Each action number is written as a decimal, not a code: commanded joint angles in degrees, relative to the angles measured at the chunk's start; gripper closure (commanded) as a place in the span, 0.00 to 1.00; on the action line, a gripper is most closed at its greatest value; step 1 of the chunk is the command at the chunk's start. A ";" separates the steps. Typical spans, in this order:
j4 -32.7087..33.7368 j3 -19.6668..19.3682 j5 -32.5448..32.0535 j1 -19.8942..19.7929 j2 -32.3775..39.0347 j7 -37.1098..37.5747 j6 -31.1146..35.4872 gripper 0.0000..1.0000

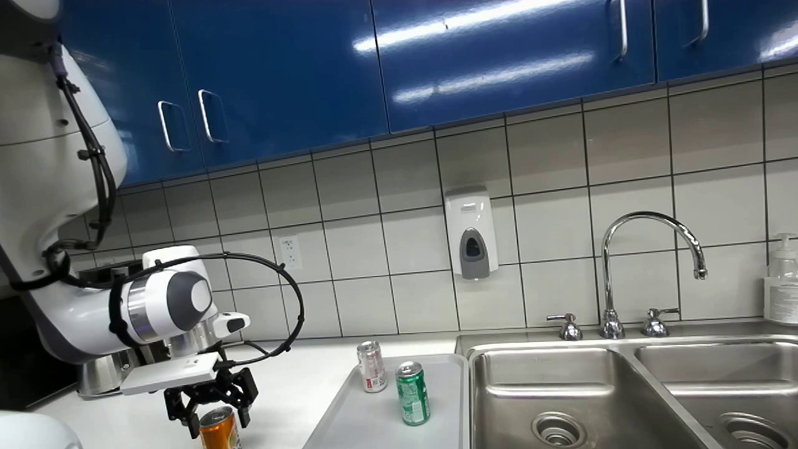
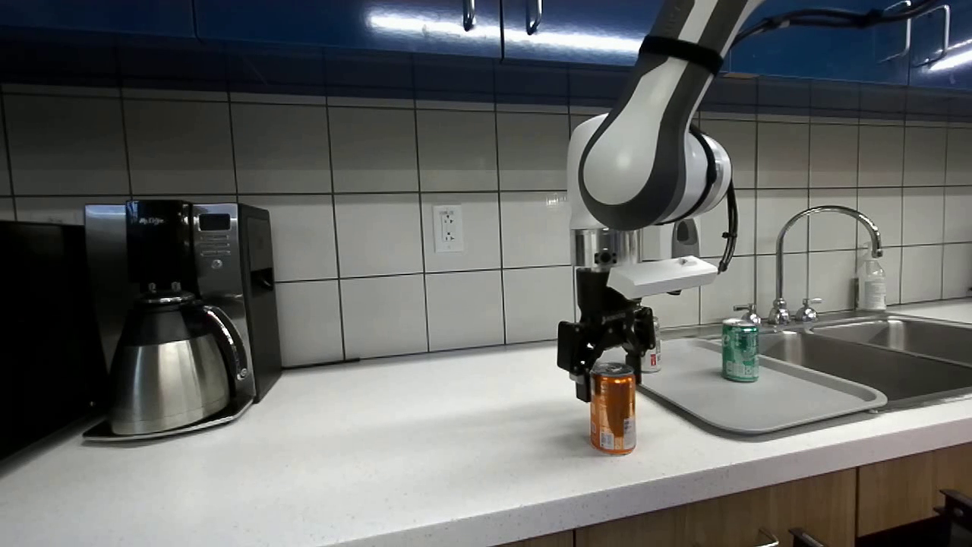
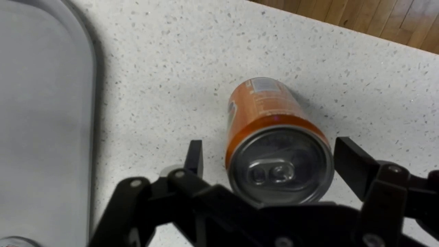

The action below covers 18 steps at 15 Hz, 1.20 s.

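The gripper (image 3: pixel 269 156) stands wide around an orange can (image 2: pixel 613 418)

In an exterior view, the coffee maker (image 2: pixel 220 281) at far left bears pale, blurred script, apparently "Mr. Coffee". Well to its right, the orange can stands upright on the counter (image 2: pixel 425 448), its label print unreadable; the wrist view shows a gap to the gripper at one side, but contact at the other cannot be judged. Just beyond, the silver can (image 2: pixel 652 357) on the grey tray (image 2: pixel 790 403) is mostly hidden behind the gripper, its red lettering blurred. The green can (image 2: pixel 740 349) there carries illegible pale marks. At far right, the soap bottle (image 2: pixel 873 285) has label text too small to read.
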 commanded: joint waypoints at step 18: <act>0.77 0.71 0.68 -1.99 -5.41 -1.27 -1.59 0.62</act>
